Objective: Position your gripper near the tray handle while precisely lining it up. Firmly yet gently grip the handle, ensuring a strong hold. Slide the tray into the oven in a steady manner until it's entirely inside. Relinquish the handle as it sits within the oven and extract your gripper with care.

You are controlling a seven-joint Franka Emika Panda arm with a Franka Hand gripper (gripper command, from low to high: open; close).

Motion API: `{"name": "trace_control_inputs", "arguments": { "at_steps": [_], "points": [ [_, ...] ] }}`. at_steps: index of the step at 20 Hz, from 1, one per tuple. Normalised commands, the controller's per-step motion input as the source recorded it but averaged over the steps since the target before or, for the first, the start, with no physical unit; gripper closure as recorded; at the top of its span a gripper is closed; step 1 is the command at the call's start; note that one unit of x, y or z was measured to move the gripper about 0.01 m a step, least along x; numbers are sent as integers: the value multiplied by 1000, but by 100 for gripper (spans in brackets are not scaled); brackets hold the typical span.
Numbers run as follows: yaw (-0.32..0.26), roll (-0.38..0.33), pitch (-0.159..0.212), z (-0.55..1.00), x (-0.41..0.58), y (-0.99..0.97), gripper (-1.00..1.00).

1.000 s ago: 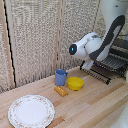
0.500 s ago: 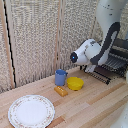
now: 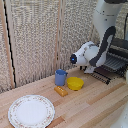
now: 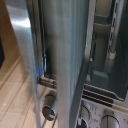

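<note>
A light wooden surface (image 3: 95,102) stands before tall walls of pale woven reed. From the exterior view the tool (image 3: 93,68) is at the end of the white and black arm, low at the front edge of the tray (image 3: 111,67), but the arm's body hides the fingers, so there I cannot tell their state. In the wrist view a small blue spot (image 4: 38,71) shows behind a thin metal bar, which is probably the tray handle (image 4: 48,79); the picture is very blurred and near, and I cannot tell if the fingers press on the bar or stand apart from it.

The tray is a dark wire rack that sticks out from the oven (image 3: 120,52) at the exterior view's right edge, so part of it is outside. In the wrist view the oven shows its dark inside and round knobs (image 4: 50,111) below.

Further out, toward the exterior view's left, a yellow bowl (image 3: 75,83) lies on the surface, with a blue mug (image 3: 60,77) just beside it and a small orange object (image 3: 61,91) in front. A round patterned white plate (image 3: 31,111) lies well apart, at the near left.
</note>
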Motion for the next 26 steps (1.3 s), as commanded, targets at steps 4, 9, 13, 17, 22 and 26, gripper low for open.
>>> {"name": "trace_control_inputs", "arguments": {
  "at_steps": [4,9,13,17,22,26],
  "points": [
    [18,-4,0,0,0,0,-100],
    [0,-2,0,81,0,-41,100],
    [0,9,0,141,0,-131,100],
    [0,24,0,179,0,-146,100],
    [0,15,0,157,0,-98,100],
    [0,22,12,216,3,-135,100]
  ]
}}
